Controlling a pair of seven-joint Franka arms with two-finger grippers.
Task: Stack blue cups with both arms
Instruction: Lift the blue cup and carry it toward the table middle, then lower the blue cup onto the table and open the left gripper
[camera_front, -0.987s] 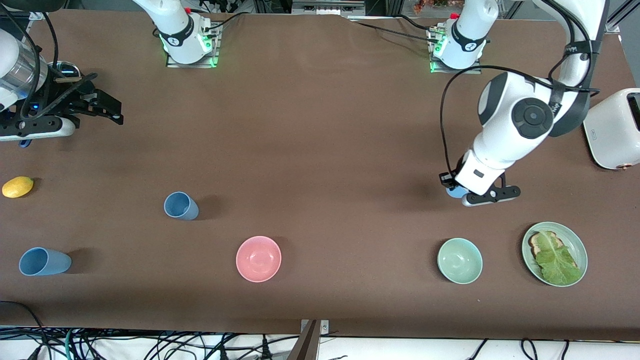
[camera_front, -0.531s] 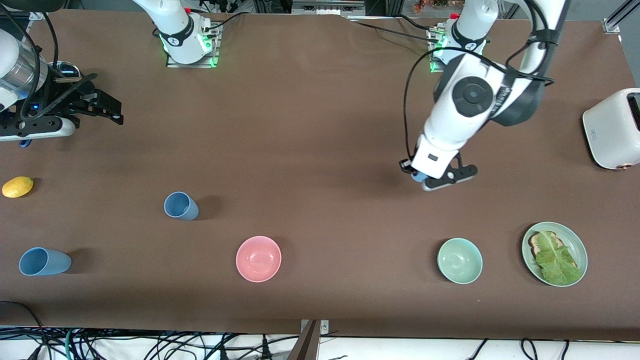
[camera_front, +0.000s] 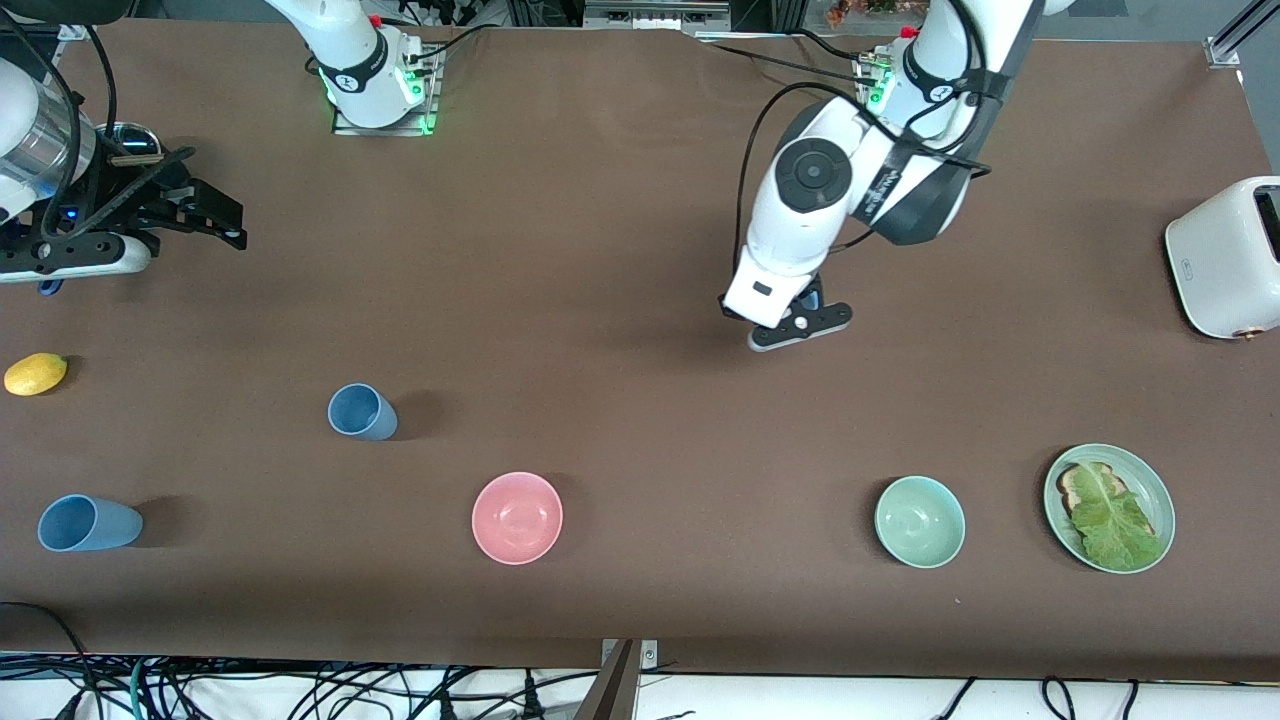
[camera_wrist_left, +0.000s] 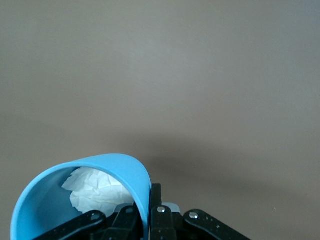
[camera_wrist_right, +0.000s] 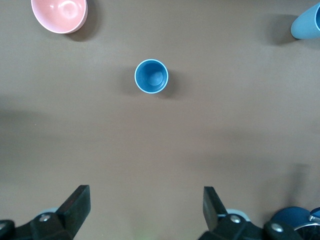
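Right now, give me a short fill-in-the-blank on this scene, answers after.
1. The left hand holds a blue ____ with crumpled white paper inside.
2. The right hand waits with its fingers ____.
3. On the table, the blue cup beside the pink bowl stands ____.
4. The plate carries toast and a green ____.

Answers: cup; open; upright; leaf

Three matte light-blue tumbler cups are showing: two standing on the brown tabletop (camera_front: 620, 250), at (camera_front: 361, 411) and (camera_front: 87, 523), one held aloft (camera_wrist_left: 82, 197). Two round bowls are sitting there, pink (camera_front: 517, 517) and mint-green (camera_front: 919, 521).
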